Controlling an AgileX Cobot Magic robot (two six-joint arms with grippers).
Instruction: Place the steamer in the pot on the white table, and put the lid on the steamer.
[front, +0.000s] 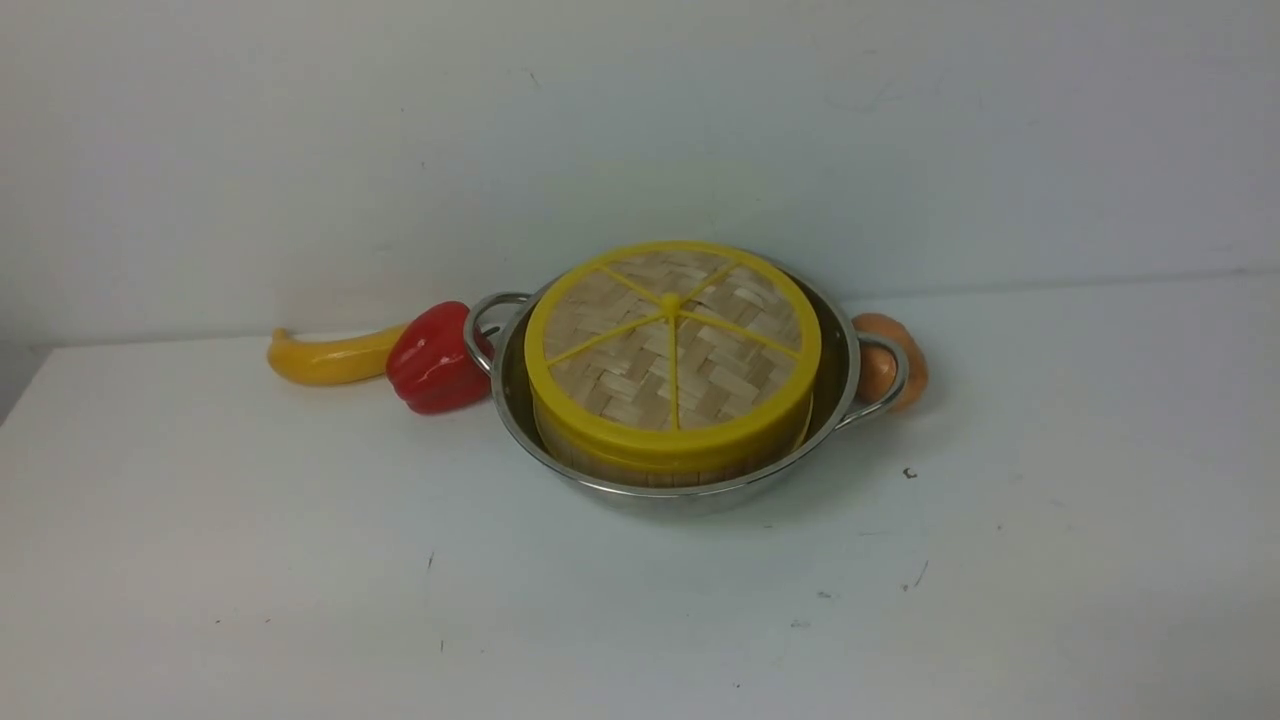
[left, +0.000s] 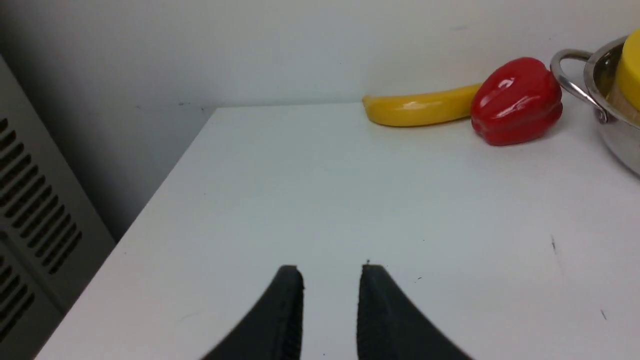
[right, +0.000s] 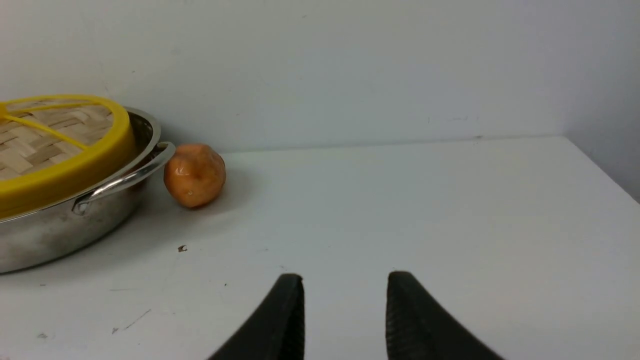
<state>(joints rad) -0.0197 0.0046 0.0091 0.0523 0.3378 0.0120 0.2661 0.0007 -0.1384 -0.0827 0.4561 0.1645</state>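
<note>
The steel pot (front: 835, 405) stands on the white table (front: 300, 560) near the back wall. The steamer (front: 640, 468) sits inside the pot; only a strip of its slatted wall shows. The lid (front: 672, 350), woven with a yellow rim and spokes, lies on top of the steamer. Neither gripper shows in the front view. My left gripper (left: 331, 272) is open and empty over bare table, well short of the pot (left: 620, 135). My right gripper (right: 345, 280) is open and empty over bare table, apart from the pot (right: 60, 230) and lid (right: 55, 145).
A yellow banana (front: 330, 357) and a red pepper (front: 435, 360) lie by the pot's left handle. An orange-brown round fruit (front: 895, 362) sits behind its right handle. A grey vented cabinet (left: 35, 215) stands beyond the table's left edge. The wall is close behind.
</note>
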